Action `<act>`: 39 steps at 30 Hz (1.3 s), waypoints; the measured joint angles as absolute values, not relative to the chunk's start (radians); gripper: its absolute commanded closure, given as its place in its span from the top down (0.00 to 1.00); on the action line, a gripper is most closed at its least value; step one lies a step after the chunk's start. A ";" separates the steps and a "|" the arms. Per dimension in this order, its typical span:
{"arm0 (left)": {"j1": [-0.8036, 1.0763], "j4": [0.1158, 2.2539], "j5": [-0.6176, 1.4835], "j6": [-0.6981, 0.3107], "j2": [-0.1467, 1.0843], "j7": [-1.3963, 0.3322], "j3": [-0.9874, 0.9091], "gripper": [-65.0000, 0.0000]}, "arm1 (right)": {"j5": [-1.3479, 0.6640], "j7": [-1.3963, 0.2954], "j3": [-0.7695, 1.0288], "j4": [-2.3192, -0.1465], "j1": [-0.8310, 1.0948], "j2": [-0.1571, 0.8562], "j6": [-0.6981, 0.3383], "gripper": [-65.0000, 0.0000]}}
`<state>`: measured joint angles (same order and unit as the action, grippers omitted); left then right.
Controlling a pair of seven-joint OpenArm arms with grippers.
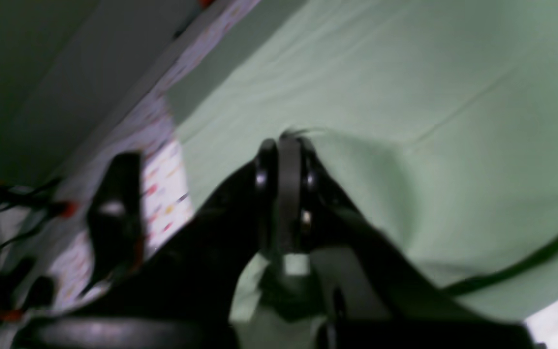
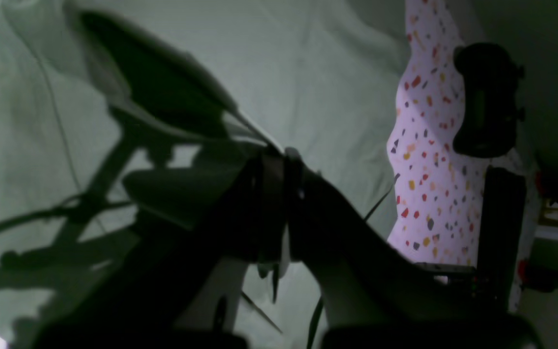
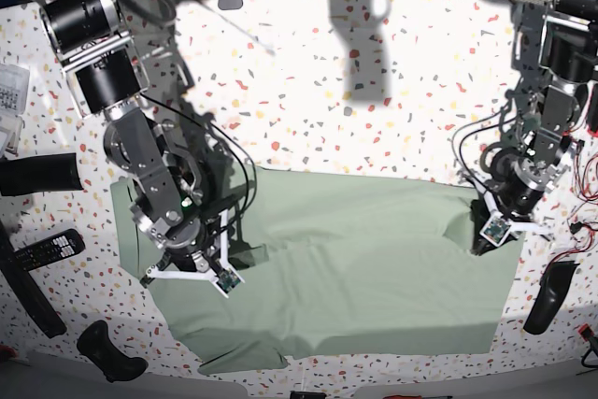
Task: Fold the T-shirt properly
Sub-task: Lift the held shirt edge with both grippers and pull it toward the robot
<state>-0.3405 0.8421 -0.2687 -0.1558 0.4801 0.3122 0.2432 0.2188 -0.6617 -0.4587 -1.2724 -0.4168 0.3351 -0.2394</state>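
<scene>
One pale sage-green soft fabric T-shirt (image 3: 346,268) lies spread flat on the white speckled terrazzo-patterned surface (image 3: 374,91), in its near half, and two black robot arms work it, one at each side edge.

In the base view the shirt's near hem runs close to the front edge of the surface, with a folded lump at its near left corner. The left tool (image 3: 487,234) sits at the shirt's right edge, where the cloth is gathered into a small peak; the right tool (image 3: 192,263) sits on the shirt's left part, over wrinkled fabric. Beyond the shirt, the far half of the surface lies bare between the two arm bases. Dark objects lie off the shirt's left edge: a black remote control (image 3: 47,249) and a black cylinder (image 3: 37,175).

The left wrist view shows what the base view cannot: the left tool (image 1: 286,145) has its fingers pressed together, pinching a raised ridge of T-shirt (image 1: 405,121) fabric. The right wrist view is dim; the right tool (image 2: 279,155) is likewise pressed together against the T-shirt (image 2: 308,72), apparently pinching a thin fold of it, with the speckled surface (image 2: 429,145) showing past the cloth's edge.
</scene>
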 measured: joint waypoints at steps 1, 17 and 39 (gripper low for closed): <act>-0.341 0.842 -0.269 -0.139 0.483 0.293 0.243 0.00 | 0.219 -0.662 -0.459 -1.272 -0.415 0.334 -0.239 0.00; -0.340 0.842 -0.265 0.060 0.498 0.185 0.243 0.00 | 0.220 -0.663 -0.458 -1.272 -0.416 0.263 -0.265 0.00; -0.341 0.842 -0.266 -0.053 0.496 0.260 0.243 0.00 | 0.466 -0.468 -0.458 -1.272 -0.416 0.263 -0.268 0.54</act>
